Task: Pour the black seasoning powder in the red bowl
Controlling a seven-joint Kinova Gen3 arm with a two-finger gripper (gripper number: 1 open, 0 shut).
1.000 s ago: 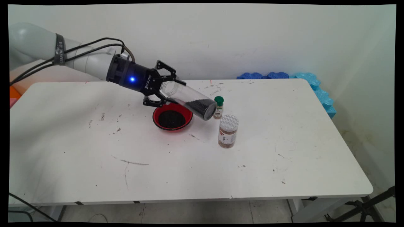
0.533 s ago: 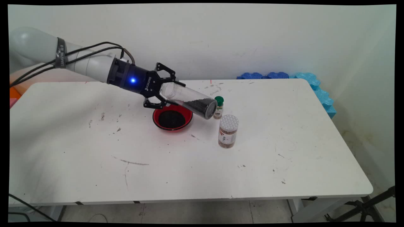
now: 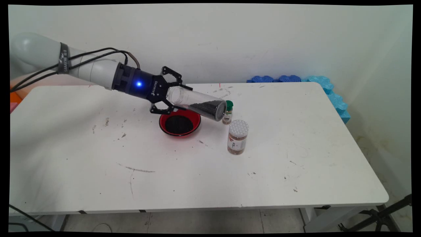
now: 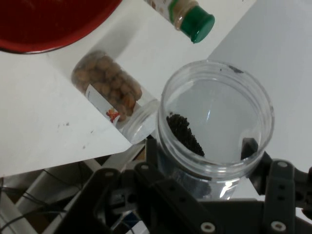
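Gripper: the black two-finger gripper (image 3: 171,96) is closed around the mouth end of a clear plastic jar (image 3: 197,104), holding it in the air, tilted close to level.
Jar position: it hangs above the far right rim of a red bowl (image 3: 179,122); its closed base points right and slightly down, towards a small green-capped bottle (image 3: 227,112) just beside it.
Jar look: a see-through cylinder with a wide open mouth (image 4: 214,117), seen from the hand camera as a ring; no lid is on it.
Jar contents: fine black grains (image 3: 207,109) lie along the lower side near the base.
Bowl: it sits on the white table (image 3: 296,158), with a dark round patch of black grains inside.
Nearby: a spice jar with a white perforated lid (image 3: 237,136) stands close in front of the green-capped bottle.
Handling care: in my judgement the grip is near the rim only, so any tilting should be slow, keeping the base clear of the two bottles.
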